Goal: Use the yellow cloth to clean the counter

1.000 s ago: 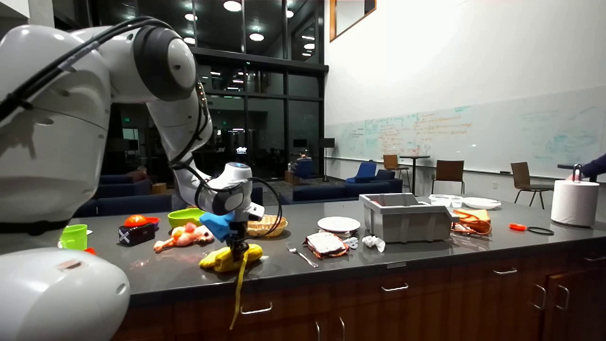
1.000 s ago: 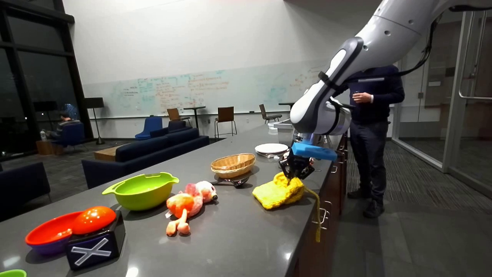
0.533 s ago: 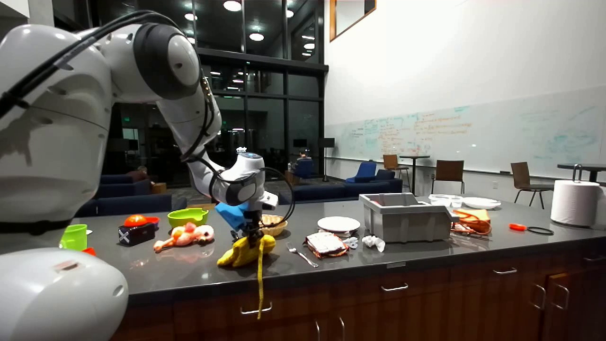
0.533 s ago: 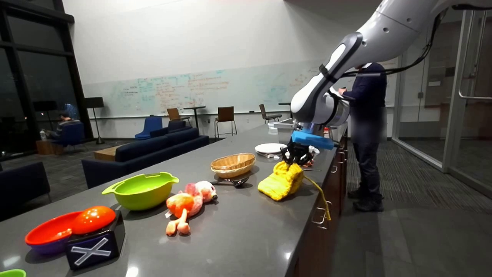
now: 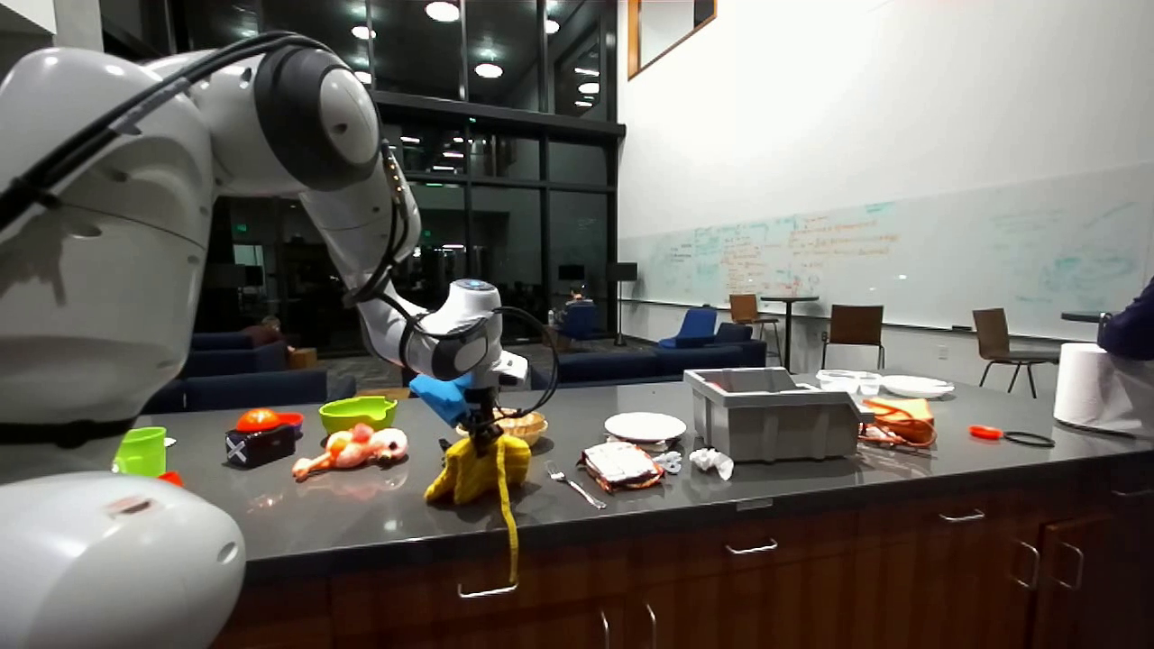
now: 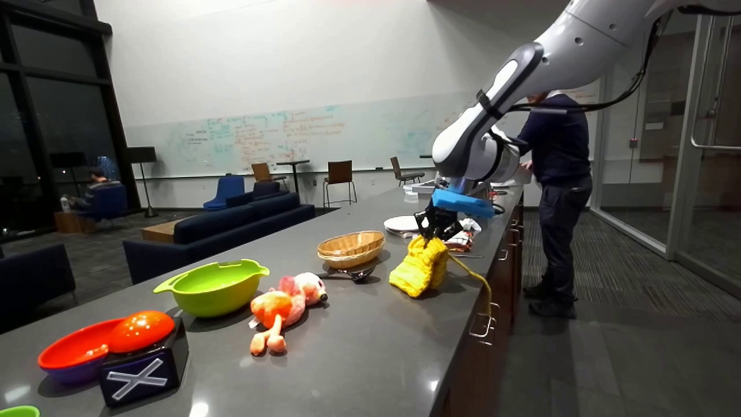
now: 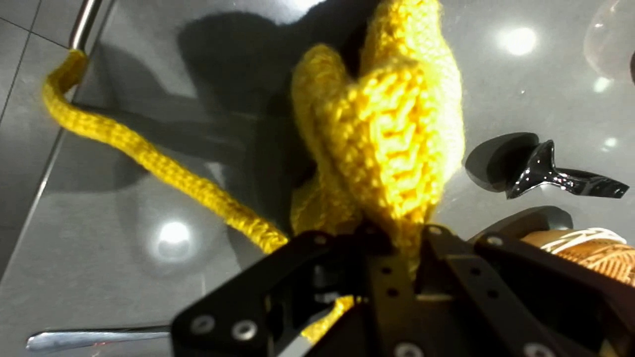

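The yellow knitted cloth [image 5: 464, 478] is bunched and hangs from my gripper [image 5: 483, 440]. It also shows in an exterior view [image 6: 415, 272] and in the wrist view [image 7: 397, 144]. My gripper is shut on its top fold, seen between the fingers in the wrist view [image 7: 407, 243]. The cloth's lower edge is at or just above the grey counter [image 5: 352, 532]; I cannot tell if it touches. Its long yellow strap [image 7: 173, 173] trails over the counter's front edge, its end near a drawer handle [image 5: 488, 592].
A wicker basket [image 6: 351, 249] and a black spoon [image 7: 555, 173] lie close behind the cloth. A fork [image 5: 575, 485], a packet [image 5: 622, 466] and a grey bin [image 5: 780, 424] stand to one side. A plush toy [image 6: 289, 301] and green bowl [image 6: 217, 289] are opposite. A person [image 6: 558, 150] stands at the counter.
My gripper has risen and moved along the counter toward the fork, carrying the cloth. The cloth, flatter on the counter before, now hangs more upright. The strap has swung along. The person has moved.
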{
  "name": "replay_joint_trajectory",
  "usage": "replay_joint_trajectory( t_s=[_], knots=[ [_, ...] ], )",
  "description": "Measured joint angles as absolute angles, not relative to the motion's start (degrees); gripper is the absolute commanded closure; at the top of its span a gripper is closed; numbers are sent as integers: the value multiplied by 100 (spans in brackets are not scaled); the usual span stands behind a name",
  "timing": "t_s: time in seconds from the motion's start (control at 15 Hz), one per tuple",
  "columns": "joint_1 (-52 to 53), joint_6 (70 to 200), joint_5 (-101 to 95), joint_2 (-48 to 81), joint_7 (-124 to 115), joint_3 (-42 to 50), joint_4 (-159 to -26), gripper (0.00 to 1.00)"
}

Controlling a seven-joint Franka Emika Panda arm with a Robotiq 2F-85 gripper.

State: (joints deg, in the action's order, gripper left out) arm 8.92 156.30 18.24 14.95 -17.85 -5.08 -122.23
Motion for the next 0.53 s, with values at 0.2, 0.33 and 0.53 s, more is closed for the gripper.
replay_joint_trajectory(
  t_s=[0.2, 0.33, 0.53],
  knots=[
    [983, 15627, 1725, 1509, -1813, -516, -12224, 48],
    [1046, 15628, 1586, 1512, -1882, -519, -12223, 34],
    [1152, 15631, 1182, 1511, -2100, -508, -12196, 14]
  ],
)
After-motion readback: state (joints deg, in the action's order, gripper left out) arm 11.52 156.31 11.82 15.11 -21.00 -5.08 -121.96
